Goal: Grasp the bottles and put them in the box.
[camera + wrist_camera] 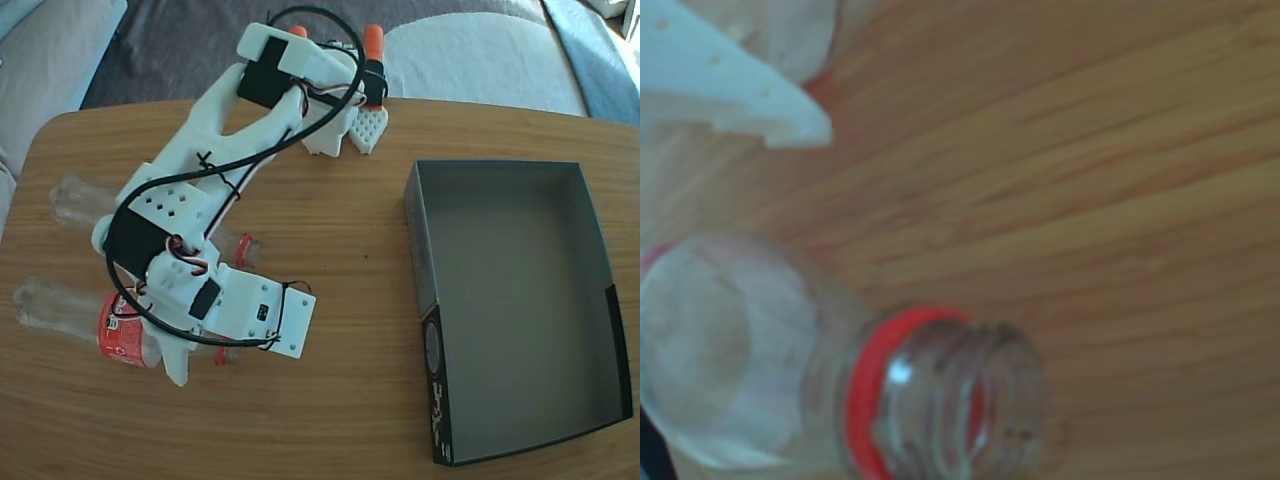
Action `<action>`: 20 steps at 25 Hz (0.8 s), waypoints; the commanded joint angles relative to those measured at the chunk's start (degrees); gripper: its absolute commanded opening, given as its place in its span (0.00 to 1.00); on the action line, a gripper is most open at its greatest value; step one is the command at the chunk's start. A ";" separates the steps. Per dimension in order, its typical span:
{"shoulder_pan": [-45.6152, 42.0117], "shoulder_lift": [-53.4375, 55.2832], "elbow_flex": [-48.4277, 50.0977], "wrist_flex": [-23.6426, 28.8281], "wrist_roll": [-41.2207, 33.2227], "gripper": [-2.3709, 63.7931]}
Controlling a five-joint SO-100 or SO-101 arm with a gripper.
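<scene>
We see a wooden table (330, 400) with rounded corners, set before grey upholstery along its far edge. The white arm (215, 150) is mounted at the far edge, near the middle, and folds back on itself: the upper link runs from the base toward the left edge, then the wrist section turns toward the near edge and ends low over the table's left portion. Black cables loop along both links. Two bottles lie on their sides near the left edge, necks pointing toward the table's middle. The farther bottle (80, 200) is largely covered by the arm; its red neck ring shows beside the wrist. The nearer bottle (70, 312) shows its red label under the wrist. In the wrist view, one white finger (750, 95) enters from the upper left corner, and an open bottle neck (960, 400) with a red ring fills the lower part. The gripper (195, 350) is fully open, though only one finger is visible. The box (422, 240) rests near the right edge, well apart from both bottles.
</scene>
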 commanded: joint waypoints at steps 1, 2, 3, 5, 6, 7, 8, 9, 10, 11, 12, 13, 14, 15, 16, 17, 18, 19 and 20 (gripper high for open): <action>0.18 -0.26 -3.25 -0.18 -0.09 0.90; 0.00 -1.23 -4.39 0.18 0.35 0.90; -0.44 -2.29 -5.80 0.44 0.44 0.90; -1.05 -4.13 -8.70 0.70 0.53 0.90; -1.05 -4.92 -9.84 0.70 0.53 0.90; -1.05 -5.71 -10.72 0.70 0.53 0.90; -1.14 -6.42 -11.25 0.79 0.53 0.90; -1.49 -6.86 -11.43 0.79 0.53 0.90; -1.67 -7.29 -11.51 0.79 0.53 0.90; -1.93 -7.56 -11.51 0.79 0.53 0.90; -2.37 -7.82 -11.43 0.79 0.53 0.90; -2.64 -8.35 -11.34 0.79 0.53 0.90; -2.81 -8.96 -11.34 0.79 0.53 0.90; -3.25 -9.49 -11.34 0.79 0.53 0.90; -3.52 -9.93 -11.34 0.79 0.53 0.90; -3.52 -10.20 -11.34 0.70 0.53 0.90; -3.52 -10.28 -11.34 0.70 0.53 0.90; -3.60 -10.28 -11.34 0.62 0.53 0.90; -3.52 -10.28 -11.34 0.62 0.53 0.90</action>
